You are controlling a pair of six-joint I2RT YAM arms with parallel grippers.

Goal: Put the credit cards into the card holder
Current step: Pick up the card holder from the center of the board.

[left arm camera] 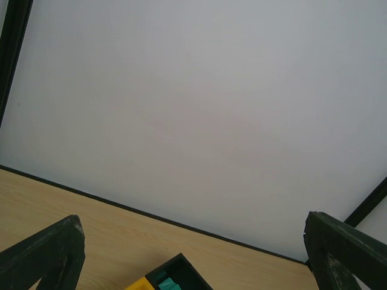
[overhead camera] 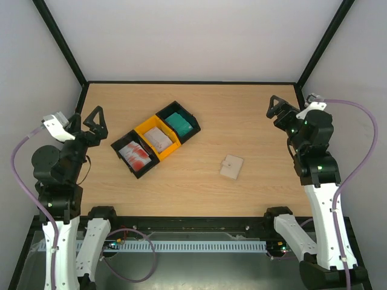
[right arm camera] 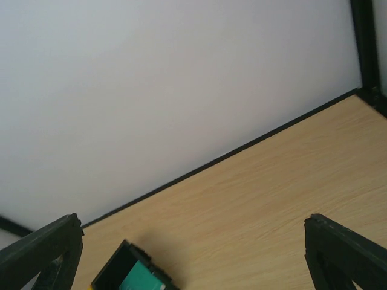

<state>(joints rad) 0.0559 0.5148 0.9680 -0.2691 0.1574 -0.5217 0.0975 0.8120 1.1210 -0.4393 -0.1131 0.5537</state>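
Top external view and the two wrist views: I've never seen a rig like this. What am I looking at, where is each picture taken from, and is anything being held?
Two robot arms are bolted at the table's near edge. The top view looks down from above and behind them. The left gripper and right gripper stand at the sides, both open and empty. On the table is a row of three trays holding red-and-white cards, pale cards and teal cards. The beige card holder lies closed, apart from them. The other two pictures come from a camera on each wrist. The dark shapes in their bottom corners are that gripper's own fingers.
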